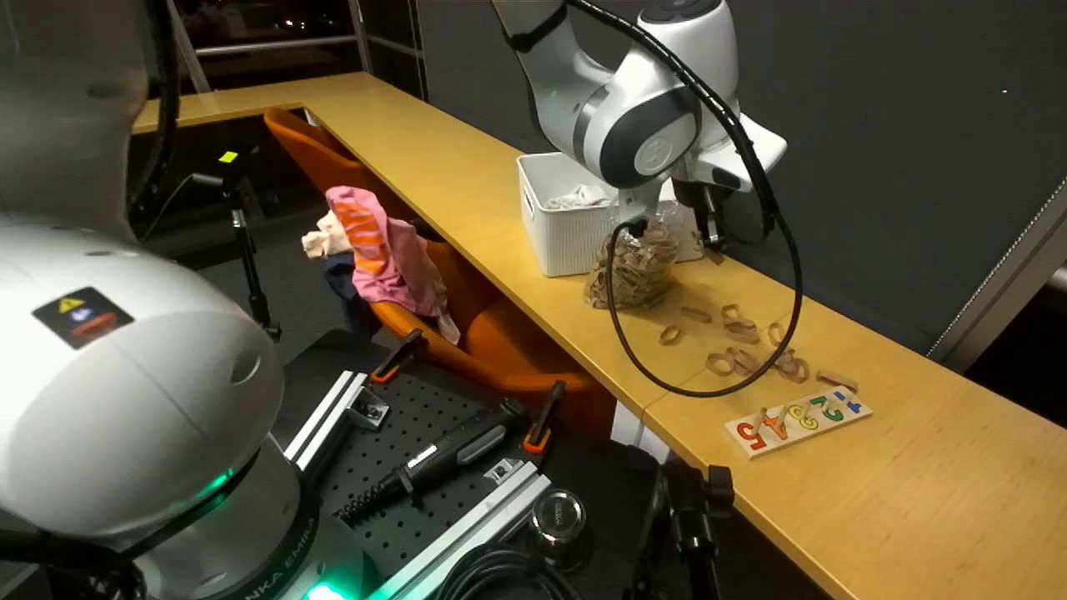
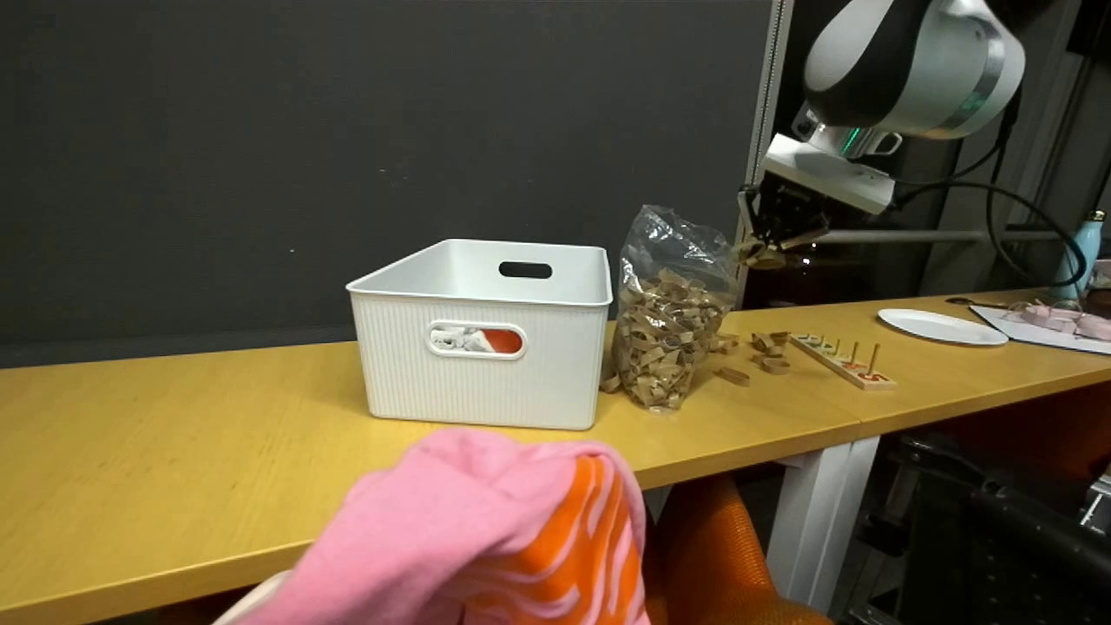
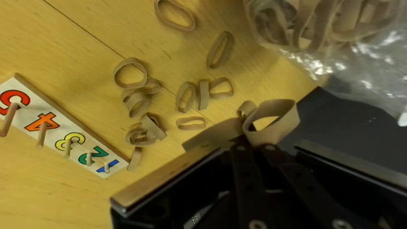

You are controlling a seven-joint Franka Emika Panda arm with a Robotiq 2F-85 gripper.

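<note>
Tool [image 3: 257,144]: was closed at the tips on tan bands [image 3: 270,124], count unclear, held above the surface [image 3: 47,197]; pick-up seemed done. Just beside tool: clear bag [image 2: 673,338], well filled. Beneath tool: loose bands [image 3: 203,95], lay ungripped. Below, farther off: numbered board [image 3: 60,129]; its pegs [image 3: 41,136] stood bare. Past the bag from tool: white bin [image 2: 477,382].
</note>
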